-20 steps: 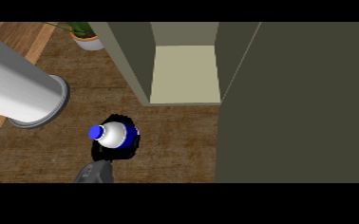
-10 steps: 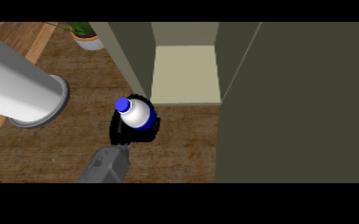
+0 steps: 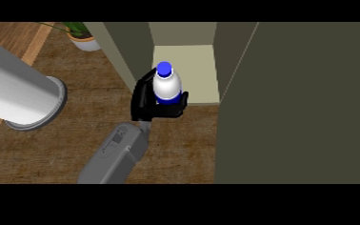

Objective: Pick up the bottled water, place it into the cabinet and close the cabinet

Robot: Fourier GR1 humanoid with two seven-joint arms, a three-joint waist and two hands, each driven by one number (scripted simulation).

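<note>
Where the cabinet's (image 3: 193,71) pale shelf begins, 1 bottled water (image 3: 166,86), blue cap, clamped in curled fingers of 1 left hand (image 3: 145,102), 1 open cabinet door (image 3: 295,105) at 3 o'clock, 1 large grey cylinder (image 3: 25,97) at 9 o'clock, 1 potted plant (image 3: 81,37) at 11 o'clock, wooden counter (image 3: 183,148) beneath.

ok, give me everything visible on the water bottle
The white plastic water bottle with a blue cap is roughly upright, with a blue band low on its body. The black hand curls round its lower half, hiding its base. It is at the open front of the olive cabinet; whether it touches the cabinet is unclear.
</note>
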